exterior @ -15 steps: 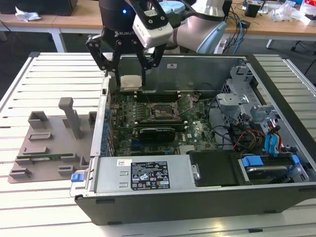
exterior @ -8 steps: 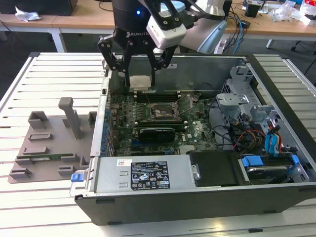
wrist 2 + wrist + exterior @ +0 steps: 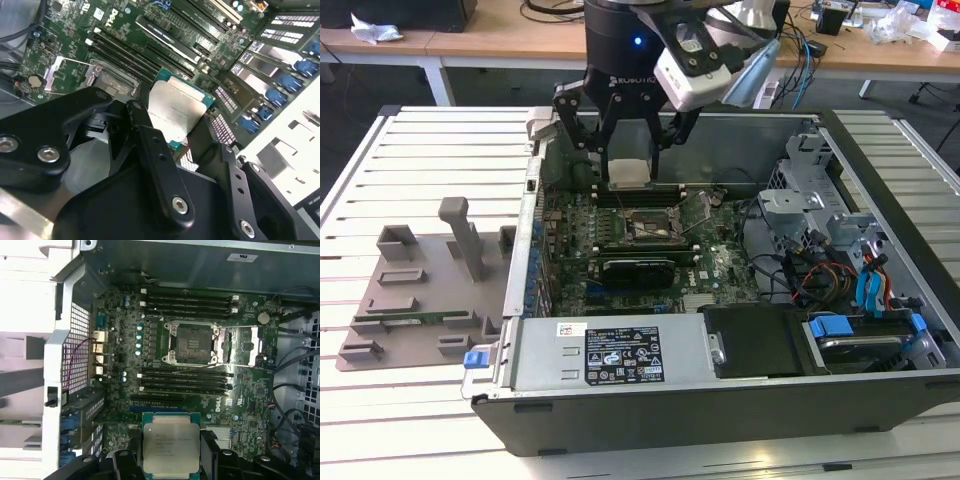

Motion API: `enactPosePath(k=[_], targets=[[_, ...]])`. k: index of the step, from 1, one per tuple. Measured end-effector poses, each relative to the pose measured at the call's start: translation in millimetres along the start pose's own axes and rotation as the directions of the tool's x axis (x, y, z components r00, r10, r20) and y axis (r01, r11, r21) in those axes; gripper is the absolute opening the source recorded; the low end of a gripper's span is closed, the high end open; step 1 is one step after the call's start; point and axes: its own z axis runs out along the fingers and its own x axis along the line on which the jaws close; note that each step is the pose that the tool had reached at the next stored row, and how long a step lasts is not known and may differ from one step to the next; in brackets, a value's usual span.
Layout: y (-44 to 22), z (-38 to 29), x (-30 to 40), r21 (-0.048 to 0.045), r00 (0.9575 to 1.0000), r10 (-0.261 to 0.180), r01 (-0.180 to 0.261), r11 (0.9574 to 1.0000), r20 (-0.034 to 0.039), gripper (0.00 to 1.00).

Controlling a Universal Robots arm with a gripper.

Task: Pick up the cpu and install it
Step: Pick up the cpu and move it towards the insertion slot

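Tray (image 3: pixel 415 300) of grey plastic lies toward the left edge of the slatted table (image 3: pixel 440 140) in the exterior view, just beside the open computer case (image 3: pixel 720 405). Rightward, inside the case, my gripper (image 3: pixel 628 165) hangs over the motherboard (image 3: pixel 710 270) near the case's far wall. My jaws are clenched on the cpu (image 3: pixel 628 175). A finger presses on each of two opposite edges, so the chip sits squarely between them, level, its pale metal top turned up toward my wrist. In the first wrist view the cpu (image 3: pixel 171 447) is held above the board, clear of the parts below. The socket (image 3: pixel 650 228) lies on the board a little closer to the case's near edge than the chip, its metal frame swung open and its bed uncovered. Further right, along the case's right edge, sit the drive bays (image 3: pixel 865 320) with blue tabs and a tangle of cables (image 3: pixel 800 275).
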Motion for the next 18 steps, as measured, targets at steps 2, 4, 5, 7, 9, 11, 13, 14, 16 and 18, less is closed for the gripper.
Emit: enactPosePath(k=[2,4,5,7,9,11,13,14,16,18], targets=[[0.0,1.7,-4.4,-0.0001,1.0,0.0,0.0,1.0,-0.0004,0.55],[-0.2,4.1,-9.8,-0.0001,1.0,0.0,0.0,1.0,-0.0008,0.55],[-0.3,4.5,-11.1,-0.0001,1.0,0.0,0.0,1.0,-0.001,0.55],[-0.4,6.1,-15.0,-0.0001,1.0,0.0,0.0,1.0,-0.0013,0.55],[-0.5,7.2,-17.1,-0.0002,1.0,0.0,0.0,1.0,-0.0013,0.55],[-0.6,8.7,-20.1,-0.0002,1.0,0.0,0.0,1.0,-0.0016,0.55],[-0.7,10.3,-22.6,0.0,1.0,0.0,0.0,1.0,-0.0018,0.55],[-0.7,11.5,-24.1,-0.0001,1.0,0.0,0.0,1.0,-0.0018,0.55],[-0.8,13.6,-26.9,-0.0001,1.0,0.0,0.0,1.0,-0.0018,0.55],[-0.9,15.8,-30.1,-0.0001,1.0,0.0,0.0,1.0,-0.002,0.55]])
